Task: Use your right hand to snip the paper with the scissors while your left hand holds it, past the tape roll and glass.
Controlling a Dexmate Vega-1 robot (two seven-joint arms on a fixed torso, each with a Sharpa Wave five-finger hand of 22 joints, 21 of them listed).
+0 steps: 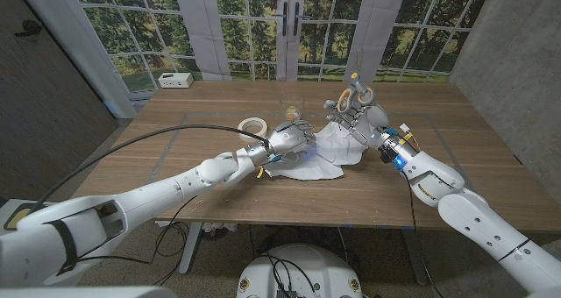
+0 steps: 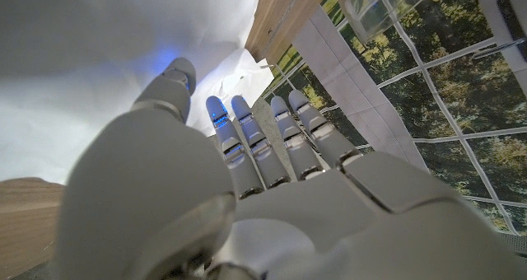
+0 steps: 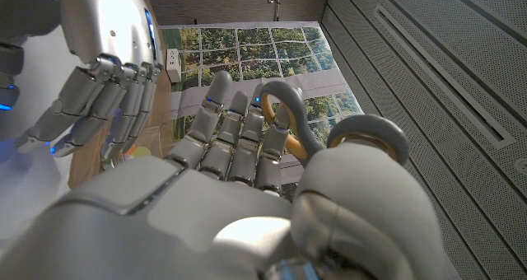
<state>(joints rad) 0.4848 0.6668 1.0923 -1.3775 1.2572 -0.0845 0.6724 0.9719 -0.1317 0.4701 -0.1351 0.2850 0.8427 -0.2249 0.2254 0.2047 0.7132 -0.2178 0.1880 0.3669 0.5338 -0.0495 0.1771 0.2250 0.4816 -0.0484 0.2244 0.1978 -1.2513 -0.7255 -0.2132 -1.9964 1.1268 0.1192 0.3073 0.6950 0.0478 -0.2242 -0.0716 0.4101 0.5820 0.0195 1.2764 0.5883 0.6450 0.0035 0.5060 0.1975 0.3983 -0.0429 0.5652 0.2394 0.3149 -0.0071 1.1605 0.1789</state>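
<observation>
A crumpled white paper [image 1: 326,156] lies mid-table. My left hand [image 1: 289,140] is just over its left part, part open, with the fingers stretched out above the sheet [image 2: 90,66]. That same left hand [image 3: 107,82] appears in the right wrist view, fingertips above the paper. My right hand [image 1: 361,116] hovers at the paper's right edge and grips the scissors [image 1: 357,95], whose grey and orange loops [image 3: 284,119] stick up past its fingers. The blades are hidden. The tape roll [image 1: 253,125] and the clear glass [image 1: 293,112] stand just beyond my left hand.
A black cable [image 1: 175,131] arcs over the table's left half along my left arm. A small white box [image 1: 176,80] sits beyond the far left corner. The wooden table [image 1: 456,149] shows bare wood to the right of my right forearm.
</observation>
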